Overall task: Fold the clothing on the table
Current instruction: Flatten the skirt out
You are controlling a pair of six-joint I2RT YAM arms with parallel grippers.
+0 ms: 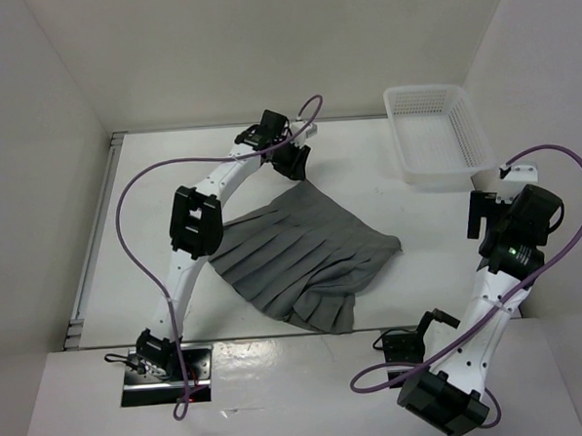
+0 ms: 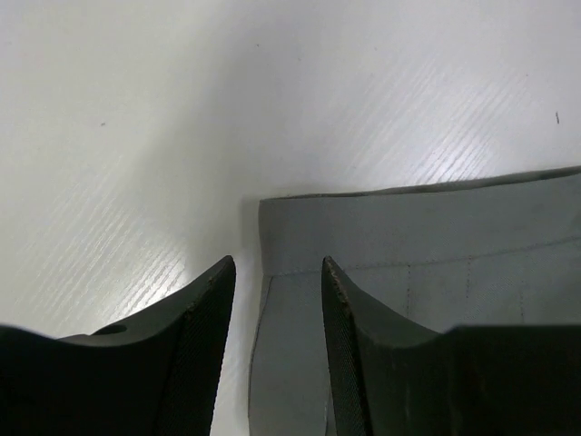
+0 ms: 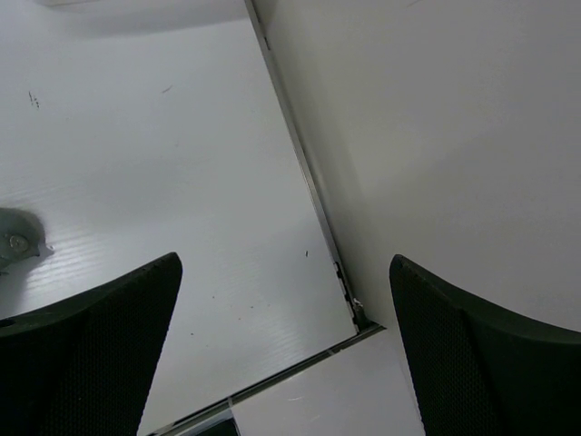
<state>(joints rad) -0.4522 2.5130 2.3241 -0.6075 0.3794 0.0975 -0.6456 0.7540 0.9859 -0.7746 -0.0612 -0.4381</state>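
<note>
Left wrist view alone shows left gripper [image 2: 277,261] half-open astride the skirt [image 2: 427,236] corner; right gripper [image 3: 283,261] gapes empty.

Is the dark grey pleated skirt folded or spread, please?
Mostly spread: the dark grey pleated fabric skirt lies fanned out, only its near hem bunched.

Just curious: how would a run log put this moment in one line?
left gripper: open, straddling skirt corner | right gripper: open, empty

Top cam looked down from behind; left wrist cam hugged the same dark grey pleated skirt [image 2: 408,227]; right wrist faced flat white tabletop [image 3: 136,136].
</note>
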